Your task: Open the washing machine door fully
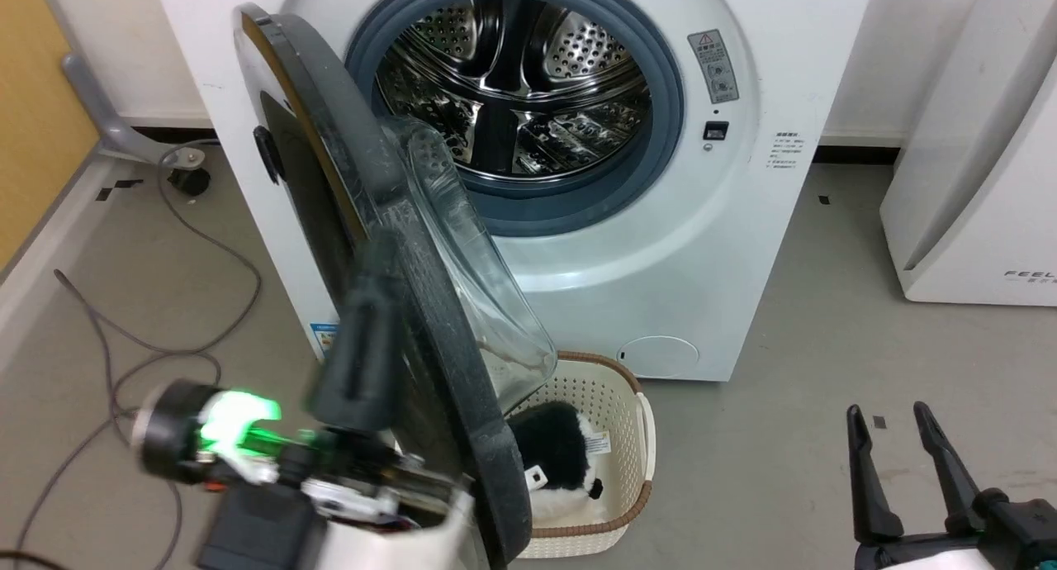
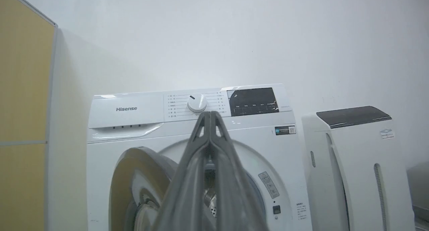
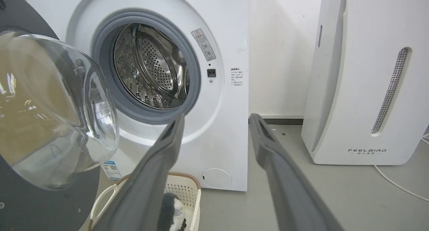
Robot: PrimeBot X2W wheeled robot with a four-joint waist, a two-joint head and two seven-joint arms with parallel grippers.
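Observation:
The washing machine (image 1: pixel 661 264) is a white front-loader with its steel drum (image 1: pixel 512 83) exposed. The washing machine door (image 1: pixel 413 248) stands swung out toward me, nearly edge-on, its clear glass bowl (image 1: pixel 479 248) facing right and its small handle tab (image 1: pixel 266 153) on the left face. My left gripper (image 1: pixel 359 306) is shut with nothing between its fingers, close against the door's outer left side; contact cannot be told. In the left wrist view the left gripper (image 2: pixel 210 113) points at the control panel. My right gripper (image 1: pixel 888 409) is open and empty, low right, apart from the door (image 3: pixel 50 107).
A white basket (image 1: pixel 611 405) holding a black-and-white plush toy (image 1: pixel 553 446) sits on the floor under the door. A white FEELBIRD appliance (image 1: pixel 974 182) stands to the right. Cables (image 1: pixel 124 339) lie on the floor at left, beside a yellow panel (image 1: pixel 33 99).

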